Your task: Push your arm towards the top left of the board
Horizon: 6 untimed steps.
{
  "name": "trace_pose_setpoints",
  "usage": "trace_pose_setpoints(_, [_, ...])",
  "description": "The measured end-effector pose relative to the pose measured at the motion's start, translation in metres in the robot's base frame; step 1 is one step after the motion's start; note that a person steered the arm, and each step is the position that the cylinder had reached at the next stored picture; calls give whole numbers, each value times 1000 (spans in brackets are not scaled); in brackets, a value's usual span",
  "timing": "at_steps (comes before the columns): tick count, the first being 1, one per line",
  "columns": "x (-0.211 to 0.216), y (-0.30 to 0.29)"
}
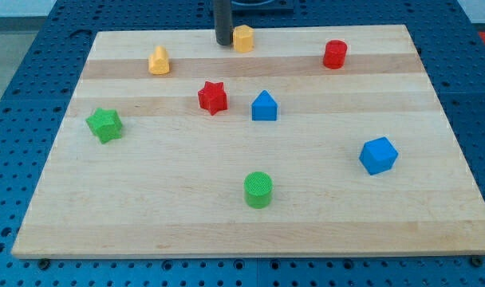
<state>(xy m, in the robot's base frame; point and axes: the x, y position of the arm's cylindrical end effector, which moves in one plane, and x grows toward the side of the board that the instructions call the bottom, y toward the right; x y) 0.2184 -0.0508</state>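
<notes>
My tip (224, 42) rests on the wooden board (147, 199) near its top edge, a little left of centre. It stands right beside the left side of a yellow hexagonal block (242, 38); I cannot tell if they touch. A yellow heart-shaped block (159, 60) lies to the tip's lower left. The board's top left corner (99, 36) is farther left.
A red star (213, 97) and a blue house-shaped block (264, 106) sit mid-board. A red cylinder (335, 54) is at the top right, a green star (105, 124) at the left, a green cylinder (258, 190) low centre, a blue cube (378, 155) at the right.
</notes>
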Motion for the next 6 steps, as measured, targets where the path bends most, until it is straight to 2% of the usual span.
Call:
trace_pose_setpoints(1, [29, 8])
trace_pose_setpoints(2, [13, 29])
trace_pose_setpoints(3, [-26, 4])
trace_pose_setpoints(5, [-26, -140])
trace_pose_setpoints(6, [16, -218])
